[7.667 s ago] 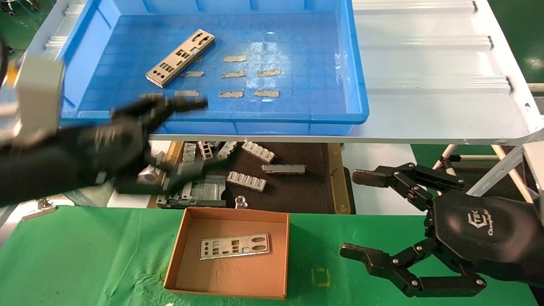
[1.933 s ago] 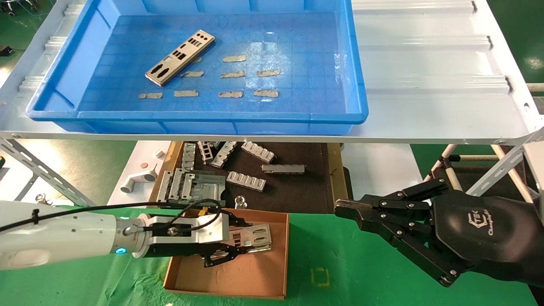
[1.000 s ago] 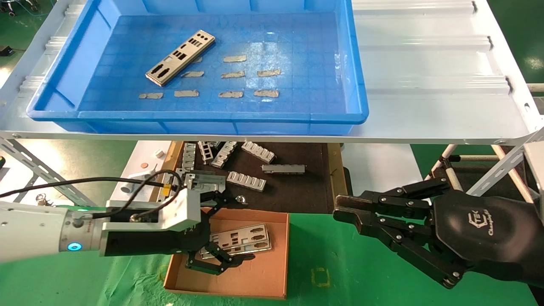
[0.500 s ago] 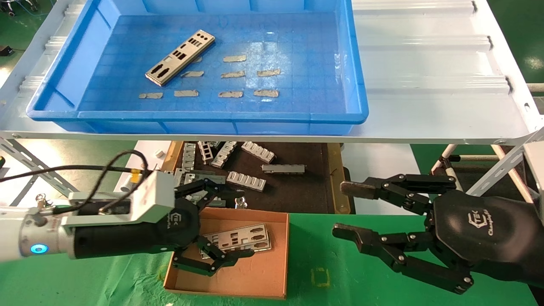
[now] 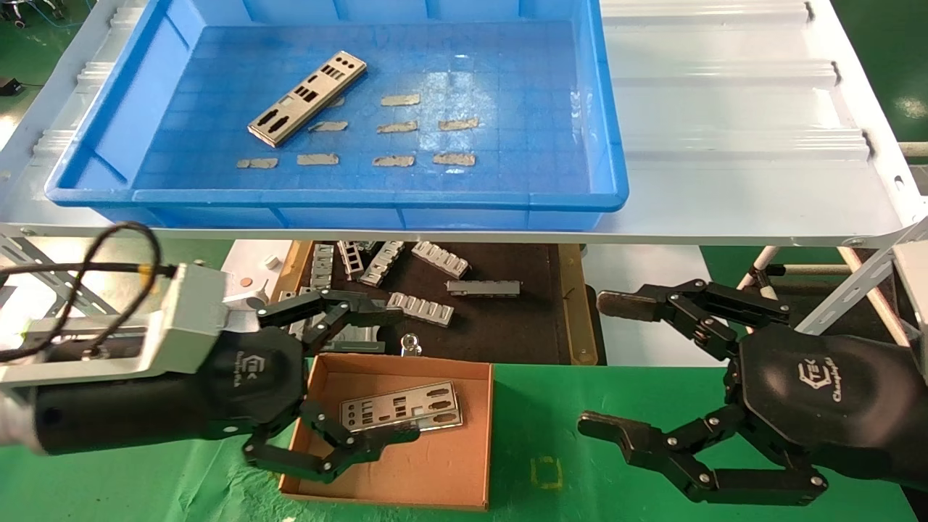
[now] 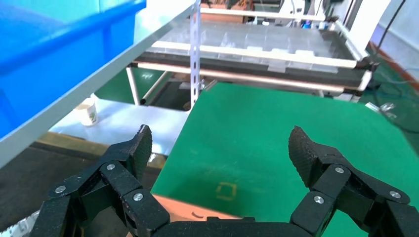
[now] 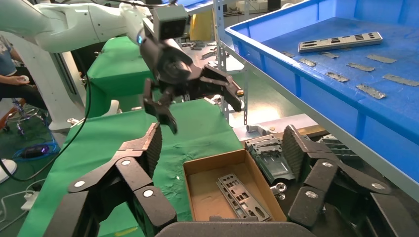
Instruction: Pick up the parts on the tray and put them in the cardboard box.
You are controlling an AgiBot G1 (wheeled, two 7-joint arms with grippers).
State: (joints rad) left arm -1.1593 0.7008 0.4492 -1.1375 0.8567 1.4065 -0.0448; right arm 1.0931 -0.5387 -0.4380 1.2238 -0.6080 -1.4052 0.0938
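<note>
**Left gripper empty over the box; one plate remaining in the tray**

Presently, the left black multi-jointed gripper hangs at the left edge of the small shallow brown cardboard box with its fingers spread wide and nothing between them. Its upper finger reaches over the box's far wall; its lower finger lies low across the near-left corner.

Inside the box, thin silver punched metal plates lie flat, at about 12 o'clock of the box floor. At least two appear stacked, slightly fanned; the exact count cannot be confirmed. They rest free of the gripper, which suggests a release into the box.

The large shallow bright-blue plastic tray sits on the pale ridged metal shelf, at 12 o'clock from the box. One further silver plate lies diagonally at about 10 o'clock on the tray floor, well apart from both grippers. Small grey tape-like patches lie in rows beside it.

The right black gripper is parked at 3 o'clock of the box, released and empty, clear of the left arm's path.

Judgement: the remaining plate is thin and flat, so lifting it will probably require gripping an edge.
</note>
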